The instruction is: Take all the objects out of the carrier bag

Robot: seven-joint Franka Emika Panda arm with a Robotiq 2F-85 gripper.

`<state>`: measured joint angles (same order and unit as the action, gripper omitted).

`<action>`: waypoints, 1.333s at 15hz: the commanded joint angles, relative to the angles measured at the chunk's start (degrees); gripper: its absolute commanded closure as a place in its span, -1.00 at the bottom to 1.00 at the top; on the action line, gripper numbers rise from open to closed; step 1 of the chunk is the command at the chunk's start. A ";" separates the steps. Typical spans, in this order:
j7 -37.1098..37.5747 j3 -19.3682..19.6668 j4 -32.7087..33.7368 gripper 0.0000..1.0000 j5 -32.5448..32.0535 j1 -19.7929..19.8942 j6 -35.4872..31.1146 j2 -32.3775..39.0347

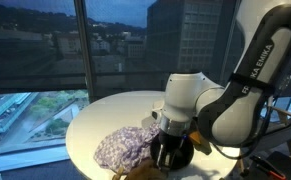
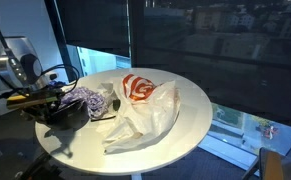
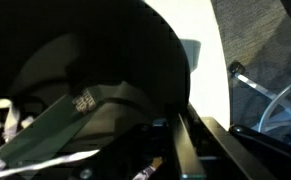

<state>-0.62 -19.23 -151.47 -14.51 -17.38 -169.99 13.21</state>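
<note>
In an exterior view the gripper point(image 1: 171, 150) hangs low over the table point(image 1: 105, 110), next to the cloth point(image 1: 125, 148), maybe to put something down. In an exterior view the bag point(image 2: 140, 105) lies floppy mid-table, with the cloth outside it. The wrist view shows a black thing point(image 3: 85, 60) close up. The jaws are nearly shut, and they grip its rim.

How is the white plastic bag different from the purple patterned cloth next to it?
The carrier bag is pale white plastic with a red mark; the cloth is patterned purple and white. The carrier bag sprawls wide across the middle of the table; the cloth is a smaller heap nearer the edge. Both are soft, crumpled and lying on the same round table.
</note>
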 commanded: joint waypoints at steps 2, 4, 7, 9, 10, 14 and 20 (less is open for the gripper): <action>4.53 5.21 2.72 0.71 -4.47 -5.04 -6.69 2.71; 6.45 9.83 3.05 0.17 -7.51 -8.71 -8.04 2.16; 8.53 16.26 4.19 -0.25 -11.42 -13.22 -8.46 1.04; 10.25 20.94 5.31 -0.52 -14.06 -16.24 -8.23 0.16; 11.14 23.45 5.79 -0.70 -15.62 -17.72 -8.06 -0.33; 16.54 32.65 8.04 -1.00 -21.07 -22.33 -6.15 -2.40; 21.60 39.02 6.81 -1.00 -18.37 -19.89 1.96 -4.62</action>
<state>18.11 17.69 -143.24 -33.55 -37.93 -171.70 10.77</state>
